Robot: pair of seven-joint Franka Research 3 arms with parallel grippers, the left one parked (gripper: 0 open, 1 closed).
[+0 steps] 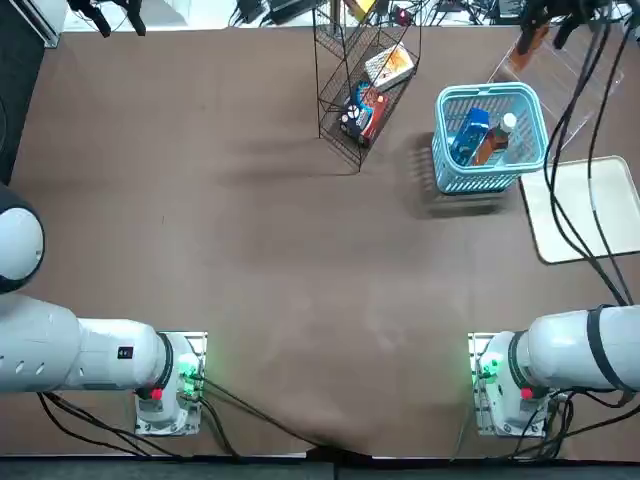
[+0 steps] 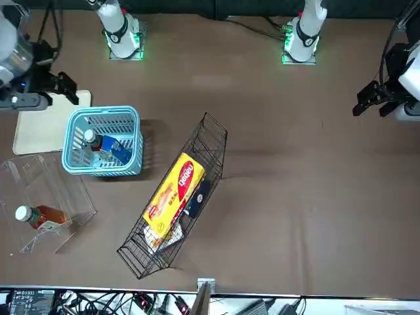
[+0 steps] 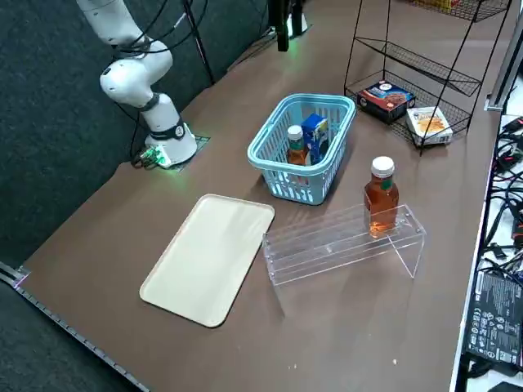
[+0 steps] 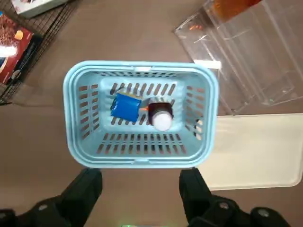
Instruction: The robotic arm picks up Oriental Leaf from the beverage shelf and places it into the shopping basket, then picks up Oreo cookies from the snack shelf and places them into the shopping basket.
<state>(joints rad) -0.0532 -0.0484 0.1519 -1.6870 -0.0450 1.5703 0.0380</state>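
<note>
The right gripper [image 4: 140, 189] is hovering above the shopping basket [image 4: 75, 137], its fingers [image 4: 85, 187] standing apart and holding nothing. The Oriental Leaf [image 4: 161, 117] and the Oreo cookies [image 4: 126, 106] are standing side by side inside the basket, near the tabletop's far right corner.

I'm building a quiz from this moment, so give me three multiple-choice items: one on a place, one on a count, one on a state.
1. Where is the Oreo packet?
A. in the shopping basket
B. on the cream tray
C. on the wire rack

2. How many bottles stand on the clear acrylic shelf?
A. none
B. one
C. two

3. The right gripper is:
A. shut on a bottle
B. shut on the packet
C. open

Key:
1 A, the Oreo packet sits inside the shopping basket.
2 B, one bottle stands on the acrylic shelf.
3 C, the right gripper shows spread, empty fingers.
</note>
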